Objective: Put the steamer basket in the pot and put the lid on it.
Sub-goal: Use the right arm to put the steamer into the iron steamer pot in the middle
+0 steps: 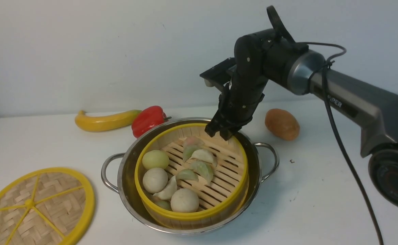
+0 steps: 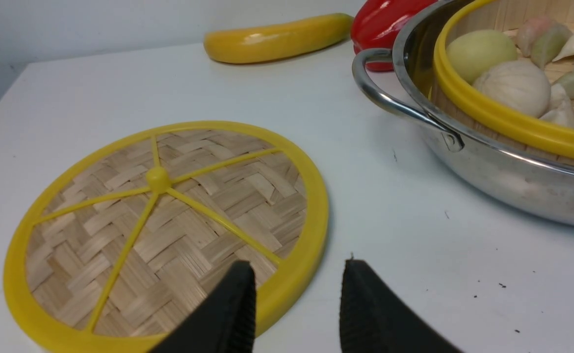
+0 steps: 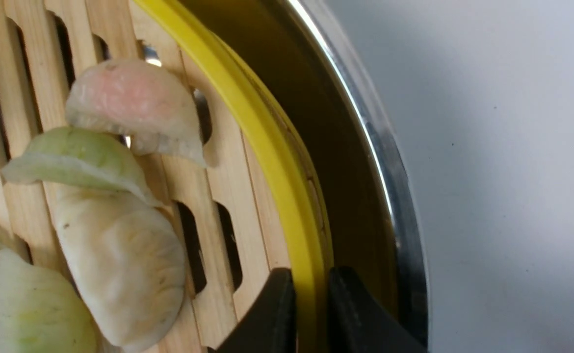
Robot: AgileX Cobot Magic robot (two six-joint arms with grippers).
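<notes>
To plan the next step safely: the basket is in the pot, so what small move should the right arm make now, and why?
Probably open the right gripper and release: its fingers pinch the yellow rim of the steamer basket, which already sits inside the pot. The lid lies beside the pot, unheld.

You'll find the steamer basket [image 1: 192,214] inside the pot [image 1: 126,177], mid-worktop [image 1: 321,190], holding dumplings [image 1: 204,156] and buns [image 1: 154,179]. The lid [image 1: 35,206] lies flat left of the pot, nearer the robot. Behind-left sit the banana [image 1: 105,120] and bell pepper [image 1: 148,119]; behind-right, the potato [image 1: 282,124].
</notes>
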